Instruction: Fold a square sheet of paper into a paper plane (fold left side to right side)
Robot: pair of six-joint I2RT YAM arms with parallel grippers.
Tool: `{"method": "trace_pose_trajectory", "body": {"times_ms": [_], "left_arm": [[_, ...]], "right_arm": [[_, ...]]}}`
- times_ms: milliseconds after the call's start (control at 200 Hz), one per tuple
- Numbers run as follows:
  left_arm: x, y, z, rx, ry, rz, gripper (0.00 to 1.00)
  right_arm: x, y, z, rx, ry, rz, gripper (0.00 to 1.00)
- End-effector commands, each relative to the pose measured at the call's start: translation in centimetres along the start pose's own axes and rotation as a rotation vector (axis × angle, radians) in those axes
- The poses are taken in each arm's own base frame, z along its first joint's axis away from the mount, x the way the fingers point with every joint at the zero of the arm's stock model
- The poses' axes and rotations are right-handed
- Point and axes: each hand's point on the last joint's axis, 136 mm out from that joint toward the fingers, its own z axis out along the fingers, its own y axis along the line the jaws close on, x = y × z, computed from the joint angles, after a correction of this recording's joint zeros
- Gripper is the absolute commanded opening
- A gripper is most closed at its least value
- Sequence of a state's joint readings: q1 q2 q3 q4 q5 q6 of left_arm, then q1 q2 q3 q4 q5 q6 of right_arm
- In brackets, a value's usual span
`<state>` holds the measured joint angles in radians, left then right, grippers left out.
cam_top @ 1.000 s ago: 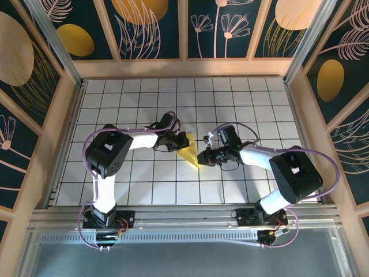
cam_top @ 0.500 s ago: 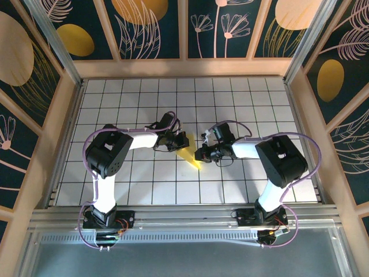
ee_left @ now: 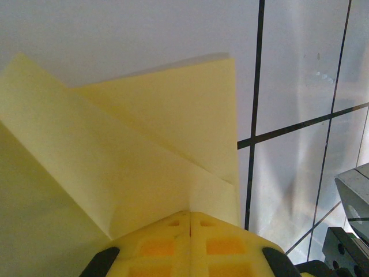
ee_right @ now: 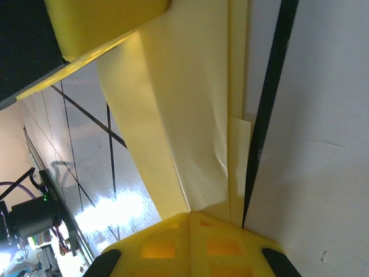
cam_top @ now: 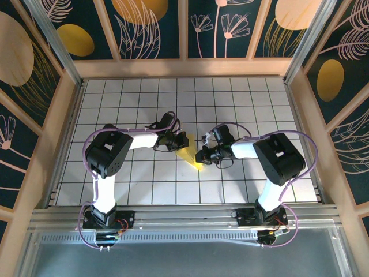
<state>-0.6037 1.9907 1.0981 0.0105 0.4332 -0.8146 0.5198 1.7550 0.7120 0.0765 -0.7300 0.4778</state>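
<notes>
The square sheet of paper (cam_top: 189,154) lies folded into a narrow yellow wedge on the white tiled table, its point toward the near side. My left gripper (cam_top: 178,142) is shut, its tips resting on the wedge's far left part. In the left wrist view the closed yellow fingertips (ee_left: 190,214) touch the creased paper (ee_left: 144,144), where overlapping flaps meet. My right gripper (cam_top: 201,157) is shut too, pressing the wedge's right edge. In the right wrist view its tips (ee_right: 190,214) sit on the layered paper (ee_right: 190,109), with one of the left gripper's fingers (ee_right: 104,20) at the top.
The table (cam_top: 242,104) is a white grid with black lines, boxed in by wooden frame posts (cam_top: 302,109) and patterned dark panels. An aluminium rail (cam_top: 184,216) runs along the near edge by both arm bases.
The right arm's elbow swung left and toward the middle, and its gripper slid slightly left onto the paper. The left arm stayed put. Less of the yellow wedge shows now.
</notes>
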Motion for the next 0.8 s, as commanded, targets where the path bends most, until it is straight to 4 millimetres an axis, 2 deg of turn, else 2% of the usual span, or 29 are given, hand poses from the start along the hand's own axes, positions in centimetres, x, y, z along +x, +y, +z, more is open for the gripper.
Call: {"method": "trace_pose_trajectory", "body": {"times_ms": [0, 80, 210, 350, 460, 575, 711, 731, 796], "left_arm": [[1.1, 5.3, 0.7, -0.195, 0.013, -0.047, 0.0], [0.6, 4.5, 0.6, -0.174, 0.004, -0.039, 0.0], [-0.8, 2.1, 0.0, -0.118, -0.029, -0.002, 0.0], [-2.8, -1.2, -2.0, -0.039, -0.105, 0.053, 0.0], [-3.5, -3.6, -3.7, 0.042, -0.16, 0.092, 0.0], [-3.2, -5.0, -5.1, 0.122, -0.19, 0.107, 0.0], [-1.9, -6.0, -5.5, 0.222, -0.168, 0.099, 0.0], [-1.1, -5.3, -5.2, 0.222, -0.15, 0.088, 0.0], [-0.2, -5.2, -4.9, 0.257, -0.126, 0.078, 0.0]], "right_arm": [[3.1, -2.8, 0.6, 0.097, 0.078, 0.072, 0.0], [3.7, -3.9, 0.6, 0.15, 0.094, 0.088, 0.0], [4.2, -5.1, 0.5, 0.211, 0.101, 0.116, 0.0], [4.2, -6.8, 0.2, 0.312, 0.096, 0.148, 0.0], [4.3, -7.5, 0.1, 0.349, 0.099, 0.178, 0.0], [4.5, -7.4, 0.5, 0.363, 0.111, 0.17, 0.0], [4.3, -7.4, 0.4, 0.381, 0.106, 0.165, 0.0], [4.3, -7.4, 0.3, 0.384, 0.105, 0.165, 0.0], [4.3, -7.5, 0.3, 0.393, 0.104, 0.164, 0.0]]}}
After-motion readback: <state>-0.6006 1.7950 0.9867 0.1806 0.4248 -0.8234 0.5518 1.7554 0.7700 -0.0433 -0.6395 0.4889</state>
